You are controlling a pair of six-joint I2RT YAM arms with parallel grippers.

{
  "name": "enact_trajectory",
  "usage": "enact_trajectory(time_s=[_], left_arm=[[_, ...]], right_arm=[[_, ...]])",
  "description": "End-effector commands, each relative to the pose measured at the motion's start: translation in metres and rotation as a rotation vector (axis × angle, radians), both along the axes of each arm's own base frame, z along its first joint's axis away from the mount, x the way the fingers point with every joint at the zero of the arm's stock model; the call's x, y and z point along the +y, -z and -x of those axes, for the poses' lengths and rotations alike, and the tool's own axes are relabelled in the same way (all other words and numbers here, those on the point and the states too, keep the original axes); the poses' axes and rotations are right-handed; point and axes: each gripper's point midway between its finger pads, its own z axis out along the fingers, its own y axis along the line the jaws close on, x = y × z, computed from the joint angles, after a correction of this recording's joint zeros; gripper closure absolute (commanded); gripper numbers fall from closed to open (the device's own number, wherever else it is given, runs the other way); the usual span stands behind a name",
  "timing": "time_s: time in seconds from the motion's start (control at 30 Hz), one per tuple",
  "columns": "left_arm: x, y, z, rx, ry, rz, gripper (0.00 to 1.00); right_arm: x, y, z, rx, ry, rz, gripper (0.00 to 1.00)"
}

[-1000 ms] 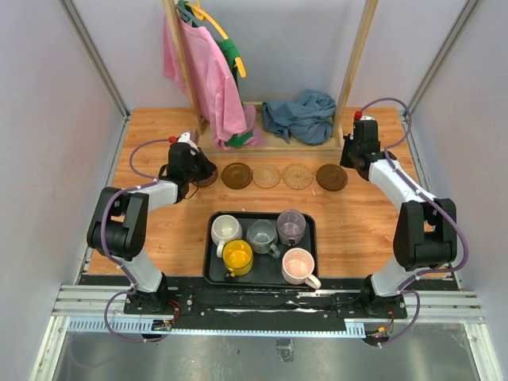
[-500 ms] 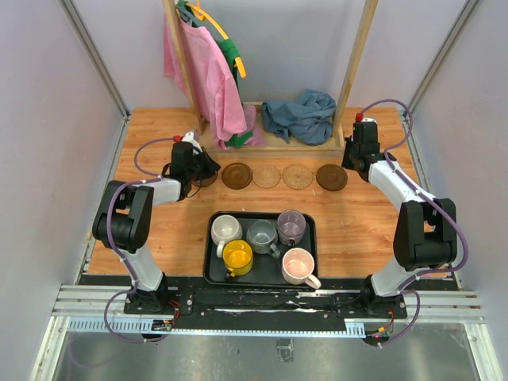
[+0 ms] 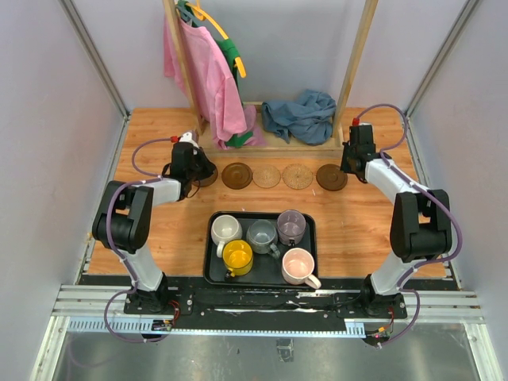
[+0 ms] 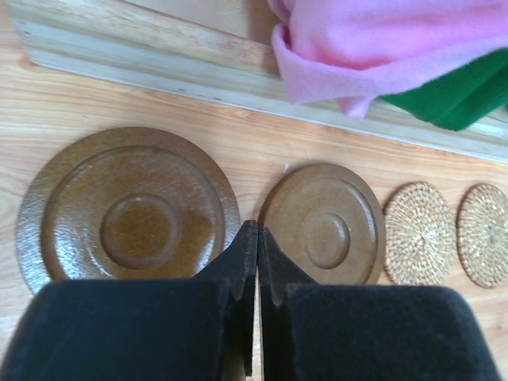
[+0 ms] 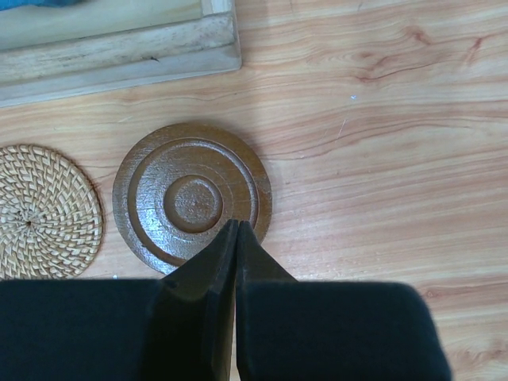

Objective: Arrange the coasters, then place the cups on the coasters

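Left wrist view showed the left claw (image 4: pixel 256 232) fully closed, its two fingers pressed together and holding nothing. Its tips stood over the gap between the first brown coaster (image 4: pixel 131 210) and the second brown coaster (image 4: pixel 325 226), which lay just beside each other on the wooden table (image 4: pixel 95 103). Further right lay the two woven coasters (image 4: pixel 419 232), side by side.

The right claw (image 5: pixel 236 226) was also closed and empty. Its tips were over the near edge of the third brown coaster (image 5: pixel 190 194); I could not tell if they touched it.

From the top view, all five coasters made one row across the table, with a claw at each end. Nearer to the arm bases stood the black tray (image 3: pixel 268 268), and all the cups were inside it. The white cup (image 3: pixel 225 229), grey cup (image 3: pixel 261 235) and purple cup (image 3: pixel 291 226) were in the back row. The yellow cup (image 3: pixel 237 256) and pink cup (image 3: pixel 298 265) were in the front row.
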Motion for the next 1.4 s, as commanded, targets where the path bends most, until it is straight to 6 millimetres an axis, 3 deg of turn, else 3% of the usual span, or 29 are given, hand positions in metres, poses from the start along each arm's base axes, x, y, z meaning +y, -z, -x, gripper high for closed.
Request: enact_trajectory(time_s=[0.0, 0.23, 0.4, 0.77, 1.37], left_arm=[[0.022, -0.015, -0.014, -0.043, -0.095, -0.068, 0.99], [0.053, 0.002, -0.015, 0.019, -0.227, -0.106, 0.99], [0.064, 0.017, -0.013, 0.076, -0.259, -0.137, 0.99], [0.062, 0.044, -0.002, 0.181, -0.236, -0.154, 1.0], [0.062, 0.057, 0.031, 0.263, -0.23, -0.143, 1.0]], right_arm=[[-0.013, -0.011, -0.007, -0.018, 0.032, 0.02, 0.99], [-0.012, -0.013, -0.004, -0.021, 0.027, 0.012, 0.99], [-0.008, -0.012, -0.004, -0.019, 0.016, -0.005, 0.99], [-0.003, -0.009, -0.005, -0.012, 0.006, -0.03, 0.99], [0.002, -0.012, -0.005, -0.019, 0.003, -0.061, 0.99]])
